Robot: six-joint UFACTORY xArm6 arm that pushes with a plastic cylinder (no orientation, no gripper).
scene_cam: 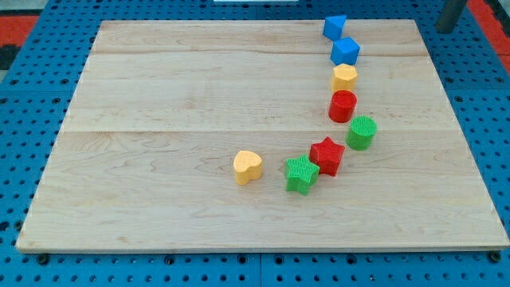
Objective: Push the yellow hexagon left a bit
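The yellow hexagon (344,77) sits on the wooden board (159,119) near the view's upper right, in a curved line of blocks. A blue block (345,52) lies just above it and a red cylinder (343,105) just below it, both close to touching. My tip (442,30) is at the view's top right corner, beyond the board's edge over the blue pegboard, well to the right of and above the yellow hexagon, touching no block.
Another blue block (334,26) lies at the board's top edge. Below the red cylinder come a green cylinder (361,132), a red star (327,155) and a green star (301,174). A yellow heart (248,167) lies left of the green star.
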